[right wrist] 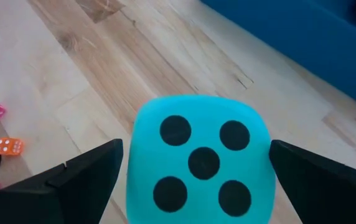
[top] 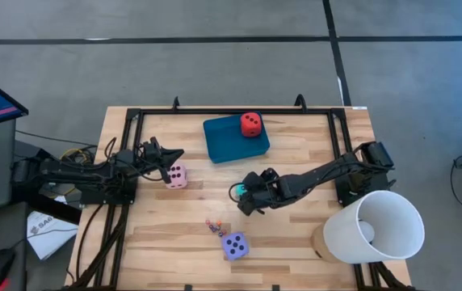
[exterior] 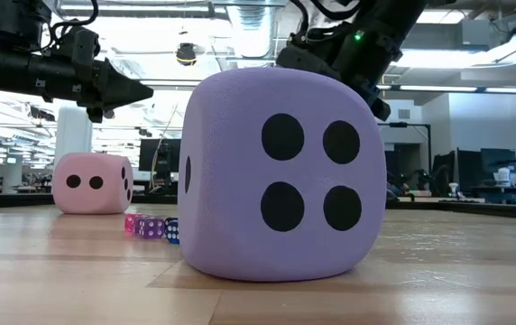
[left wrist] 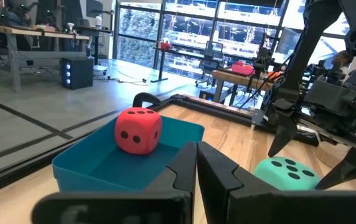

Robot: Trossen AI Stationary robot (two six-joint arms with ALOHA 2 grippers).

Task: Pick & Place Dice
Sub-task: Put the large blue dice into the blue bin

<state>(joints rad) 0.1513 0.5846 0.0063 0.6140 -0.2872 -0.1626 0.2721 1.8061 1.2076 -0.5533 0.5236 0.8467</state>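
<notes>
Right gripper (right wrist: 193, 171) poised over the turquoise die (right wrist: 200, 158) at mid-table, near the teal tray (top: 223, 139), its fingers (right wrist: 84, 177) spread wide on either side of the die and clear of it; the face toward the wrist shows 5 pips. Left gripper (top: 174, 155), fingers closed on nothing, hangs above the pink die (top: 176, 174). The red die (top: 251, 124) rests in the tray, and the purple die (top: 234, 245) sits near the table's front edge beside several small dice (top: 212, 225).
</notes>
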